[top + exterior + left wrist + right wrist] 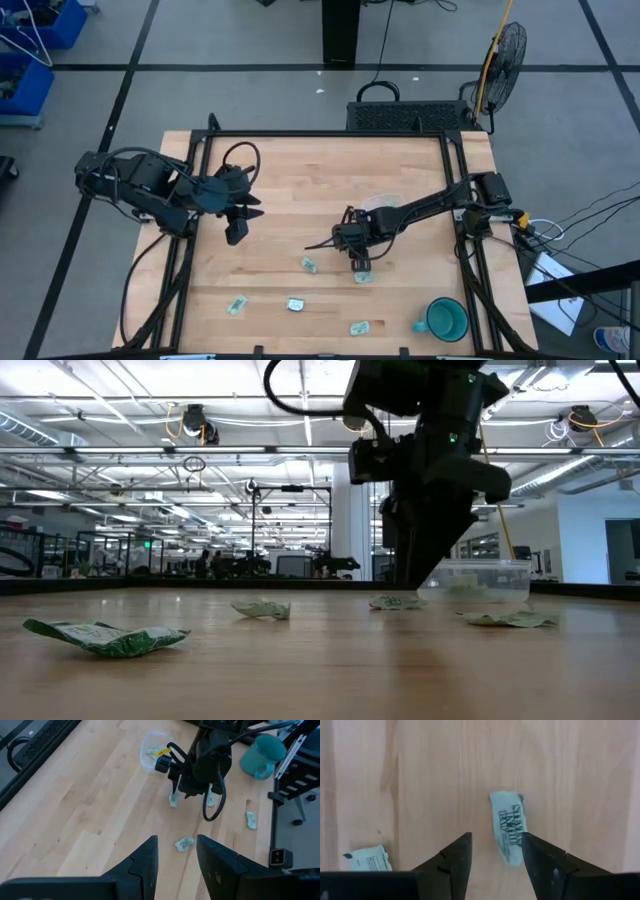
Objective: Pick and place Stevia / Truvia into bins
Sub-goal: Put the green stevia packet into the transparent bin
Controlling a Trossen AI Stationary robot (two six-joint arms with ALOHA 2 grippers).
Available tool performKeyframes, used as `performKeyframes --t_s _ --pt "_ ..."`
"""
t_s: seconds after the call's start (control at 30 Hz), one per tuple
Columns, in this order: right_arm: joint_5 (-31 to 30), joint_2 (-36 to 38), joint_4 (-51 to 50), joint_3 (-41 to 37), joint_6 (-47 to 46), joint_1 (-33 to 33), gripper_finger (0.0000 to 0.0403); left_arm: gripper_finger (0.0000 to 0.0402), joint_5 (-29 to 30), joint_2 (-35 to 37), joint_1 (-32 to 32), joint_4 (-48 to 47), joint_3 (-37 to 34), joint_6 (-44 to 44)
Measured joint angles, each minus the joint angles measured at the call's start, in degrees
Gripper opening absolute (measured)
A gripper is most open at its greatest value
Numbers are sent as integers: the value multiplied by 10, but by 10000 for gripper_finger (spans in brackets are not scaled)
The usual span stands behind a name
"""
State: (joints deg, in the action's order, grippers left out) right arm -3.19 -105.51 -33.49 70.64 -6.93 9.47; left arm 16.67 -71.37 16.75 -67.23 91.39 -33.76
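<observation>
Several pale green and white Stevia sachets lie flat on the wooden table: five in the high view. My right gripper (359, 266) points down, open, over one of them, which lies just in front of its fingertips (495, 837), nearer one finger. The clear tub (157, 750) stands beyond that arm with sachets inside; it shows as well in the low view (485, 580). My left gripper (237, 232) hovers open over the table's left half (176, 840), touching nothing.
A teal mug (443, 318) stands near the table's near right corner. Another sachet (367, 858) lies beside the right gripper. Black frame rails run along the table's left and right edges. Bare wood lies between the two arms.
</observation>
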Motion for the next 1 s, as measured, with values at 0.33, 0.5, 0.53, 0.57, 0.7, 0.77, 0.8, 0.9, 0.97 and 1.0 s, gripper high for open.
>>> performKeyframes --t_s 0.33,0.5,0.53,0.57,0.7,0.77,0.8,0.9,0.97,1.0 --pt "3 1 32 -25 32 -17 162 140 0 0 0 10 0 3" --pt "35 1 88 -66 31 -19 162 140 0 0 0 10 0 3" --pt "34 3 97 -73 31 -19 162 140 0 0 0 10 0 3" --pt "31 4 99 -79 31 -19 162 140 0 0 0 10 0 3" --pt "12 5 100 -94 20 -19 158 140 0 0 0 10 0 3" --pt "6 5 99 -94 17 -19 149 140 0 0 0 10 0 5" --pt "6 5 100 -94 16 -19 142 140 0 0 0 10 0 5" --pt "7 4 108 -95 16 -19 115 140 0 0 0 10 0 4" --pt "6 4 113 -95 10 -19 94 140 0 0 0 10 0 4" --pt "5 4 114 -95 2 -19 84 140 0 0 0 10 0 4"
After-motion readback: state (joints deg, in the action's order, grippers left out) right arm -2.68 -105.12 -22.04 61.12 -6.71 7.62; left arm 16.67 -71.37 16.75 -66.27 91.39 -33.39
